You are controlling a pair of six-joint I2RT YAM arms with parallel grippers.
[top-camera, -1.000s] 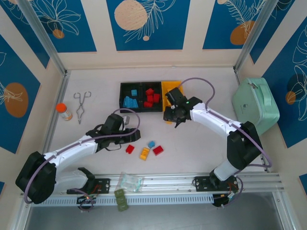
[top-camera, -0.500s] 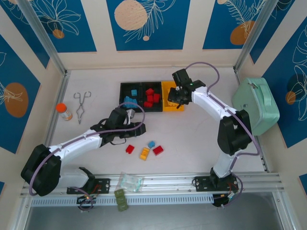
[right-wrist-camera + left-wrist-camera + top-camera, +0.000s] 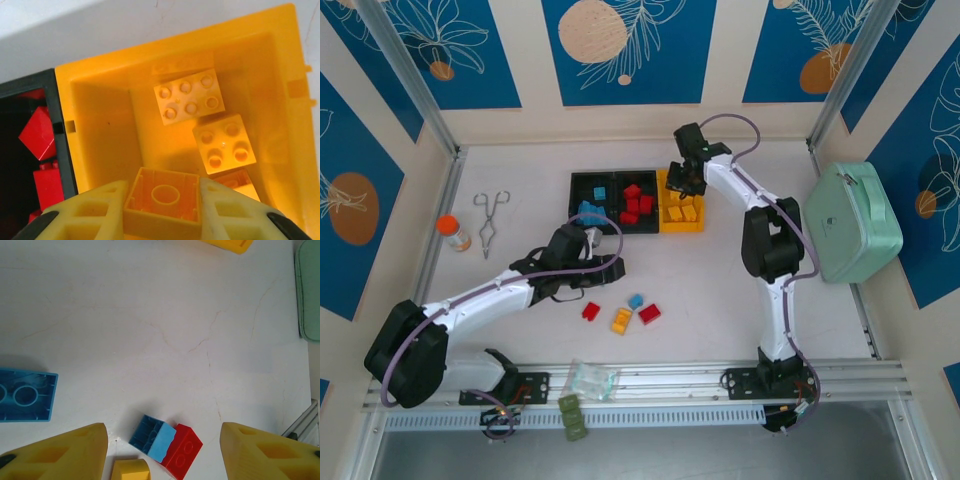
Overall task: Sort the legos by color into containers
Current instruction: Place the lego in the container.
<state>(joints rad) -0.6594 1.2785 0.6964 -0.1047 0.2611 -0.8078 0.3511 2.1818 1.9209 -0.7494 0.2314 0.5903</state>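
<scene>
Over the yellow bin (image 3: 100, 130), my right gripper (image 3: 161, 217) pinches one yellow brick (image 3: 162, 195) tight between its fingers. Just below it, inside the bin, lie three yellow bricks (image 3: 189, 102). So I think this step is dropping the brick in with them. Next I need to open these fingers and let it fall, away from the black bin (image 3: 64, 150) next door, where the red bricks (image 3: 39, 135) go.

My left gripper (image 3: 162, 442) hangs with its fingers apart and holds nothing. Under it, on the table (image 3: 150, 315), lie a blue brick (image 3: 152, 437), a red brick (image 3: 184, 452) touching it, and a loose yellow brick (image 3: 130, 471). Those need sorting too.
</scene>
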